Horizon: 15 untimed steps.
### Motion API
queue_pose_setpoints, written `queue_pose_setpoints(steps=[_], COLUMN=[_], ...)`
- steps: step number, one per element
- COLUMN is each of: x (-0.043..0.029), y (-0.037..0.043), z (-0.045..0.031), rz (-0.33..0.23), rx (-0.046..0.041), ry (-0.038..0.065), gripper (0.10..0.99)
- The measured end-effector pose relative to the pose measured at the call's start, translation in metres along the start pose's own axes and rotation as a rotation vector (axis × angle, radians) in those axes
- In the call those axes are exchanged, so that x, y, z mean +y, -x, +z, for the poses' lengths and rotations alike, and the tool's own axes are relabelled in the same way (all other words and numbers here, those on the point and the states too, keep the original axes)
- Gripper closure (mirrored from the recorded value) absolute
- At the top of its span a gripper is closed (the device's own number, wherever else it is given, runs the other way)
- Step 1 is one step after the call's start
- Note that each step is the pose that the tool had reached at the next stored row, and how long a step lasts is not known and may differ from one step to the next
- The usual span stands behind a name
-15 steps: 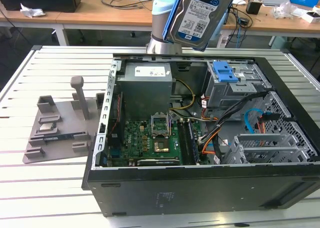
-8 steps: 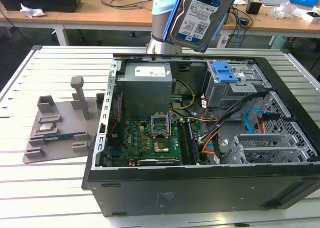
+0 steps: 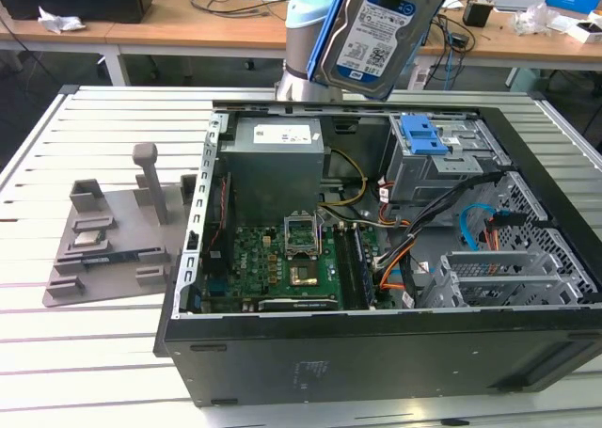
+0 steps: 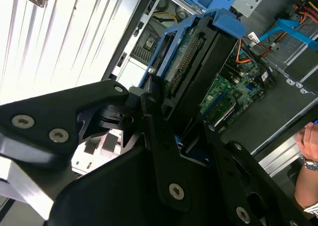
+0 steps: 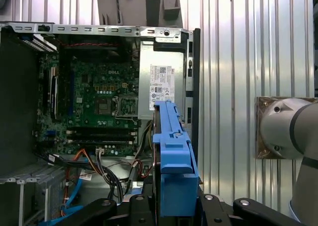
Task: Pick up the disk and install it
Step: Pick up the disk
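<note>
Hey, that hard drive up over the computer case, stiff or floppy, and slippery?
The hard drive looks rigid: flat metal body, no sag. Probably heavy for its size. Its smooth blue carrier might slip under a light pinch.

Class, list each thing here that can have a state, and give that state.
Silver rectangular disk in blue plastic carrier: gripped, tilted, held in the air over the case.
Black gripper: shut on the disk.
Black desktop computer case: lying on its side, open.
</note>
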State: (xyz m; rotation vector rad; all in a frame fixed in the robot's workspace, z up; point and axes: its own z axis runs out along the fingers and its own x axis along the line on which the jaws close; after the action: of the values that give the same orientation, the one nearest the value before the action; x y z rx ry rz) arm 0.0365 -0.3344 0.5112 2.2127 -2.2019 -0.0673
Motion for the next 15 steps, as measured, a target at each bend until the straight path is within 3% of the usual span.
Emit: queue_pose_setpoints(steps=[15], x=[0.0001], y=[-0.0183], z=[0.0001], rz=[0.000], rx=[0.0000], ry=[0.000], gripper=[0.722])
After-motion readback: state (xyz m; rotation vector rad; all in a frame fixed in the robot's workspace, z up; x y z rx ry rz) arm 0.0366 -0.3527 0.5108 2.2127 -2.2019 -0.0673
